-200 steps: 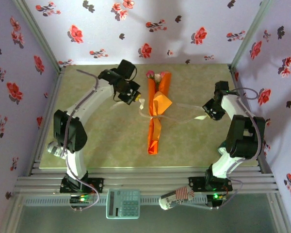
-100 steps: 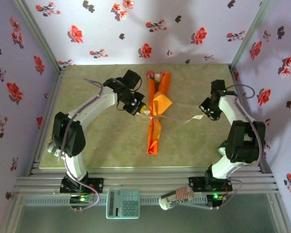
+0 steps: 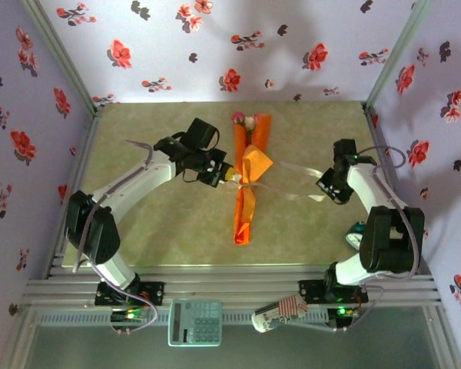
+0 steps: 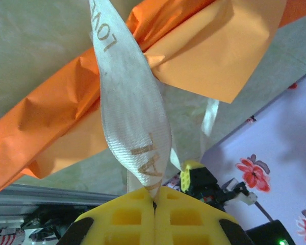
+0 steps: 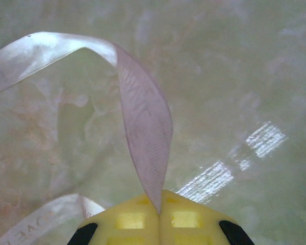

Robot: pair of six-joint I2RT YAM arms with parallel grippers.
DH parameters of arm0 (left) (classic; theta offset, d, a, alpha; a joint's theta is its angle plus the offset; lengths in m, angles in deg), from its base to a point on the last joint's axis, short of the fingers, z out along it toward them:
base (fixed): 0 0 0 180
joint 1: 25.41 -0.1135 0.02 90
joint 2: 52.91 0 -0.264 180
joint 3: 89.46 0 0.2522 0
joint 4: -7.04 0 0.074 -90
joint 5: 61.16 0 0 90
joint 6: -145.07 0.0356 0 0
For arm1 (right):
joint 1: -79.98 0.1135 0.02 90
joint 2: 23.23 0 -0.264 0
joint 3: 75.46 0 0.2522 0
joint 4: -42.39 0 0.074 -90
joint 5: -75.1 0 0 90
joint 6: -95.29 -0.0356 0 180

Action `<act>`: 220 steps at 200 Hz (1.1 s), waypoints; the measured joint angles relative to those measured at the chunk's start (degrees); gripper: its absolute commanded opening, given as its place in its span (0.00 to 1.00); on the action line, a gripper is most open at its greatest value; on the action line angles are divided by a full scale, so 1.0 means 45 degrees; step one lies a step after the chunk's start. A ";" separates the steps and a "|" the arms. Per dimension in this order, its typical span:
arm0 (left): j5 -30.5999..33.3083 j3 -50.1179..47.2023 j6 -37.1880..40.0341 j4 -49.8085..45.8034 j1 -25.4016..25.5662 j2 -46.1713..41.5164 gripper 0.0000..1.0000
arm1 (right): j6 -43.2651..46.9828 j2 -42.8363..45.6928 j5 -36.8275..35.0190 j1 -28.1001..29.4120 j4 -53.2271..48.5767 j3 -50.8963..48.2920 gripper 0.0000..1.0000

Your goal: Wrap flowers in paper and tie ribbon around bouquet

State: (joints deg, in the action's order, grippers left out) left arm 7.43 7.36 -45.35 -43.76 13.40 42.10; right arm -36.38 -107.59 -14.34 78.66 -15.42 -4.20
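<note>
The bouquet (image 3: 244, 201) lies flat on the bench (image 3: 161, 223), a narrow orange cone with its rose heads, the flowers (image 3: 249, 121), at the far end. The ribbon (image 3: 288, 171) crosses the bouquet at about its middle, just below a folded flap of the paper (image 3: 255, 163). The left tool (image 3: 229, 175) sits just left of the bouquet at that crossing, clenched on one end of the ribbon (its wrist camera shows the printed strip pinched between the yellow pads (image 4: 127, 214), rising to the crumpled orange wrap). The right tool (image 3: 323, 189) is well to the right of the bouquet, likewise clamped on the ribbon, which arcs up from its closed pads and runs back toward the bouquet above the bench.
</note>
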 measured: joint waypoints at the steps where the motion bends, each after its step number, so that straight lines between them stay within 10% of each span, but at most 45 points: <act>1: -0.0019 -0.0015 -0.0005 0.0044 0.0005 -0.0005 0.00 | -0.0005 0.0015 -0.0010 0.0000 -0.0005 -0.0015 0.03; 104: -0.0792 -0.1088 -0.0136 0.1583 0.0083 -0.0194 0.00 | -0.0330 0.3075 -0.0860 0.1413 -0.0024 0.0151 0.00; 171: -0.0865 -0.1525 0.0452 0.1545 0.0078 -0.0199 0.00 | 0.2055 0.1122 -0.0418 0.3249 0.2064 0.3837 0.00; 208: -0.0865 -0.1525 0.0801 0.1413 0.0039 -0.0199 0.00 | 0.1783 0.2671 -0.0806 0.3818 0.1078 0.1991 0.00; 220: -0.0865 -0.1525 0.0899 0.1365 0.0029 -0.0194 0.00 | 0.1326 0.3657 -0.1049 0.3818 0.0476 0.0627 0.20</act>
State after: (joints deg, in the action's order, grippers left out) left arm 3.54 0.50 -41.31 -37.61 13.53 41.22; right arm -30.41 -91.13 -19.06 95.84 -13.28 -1.39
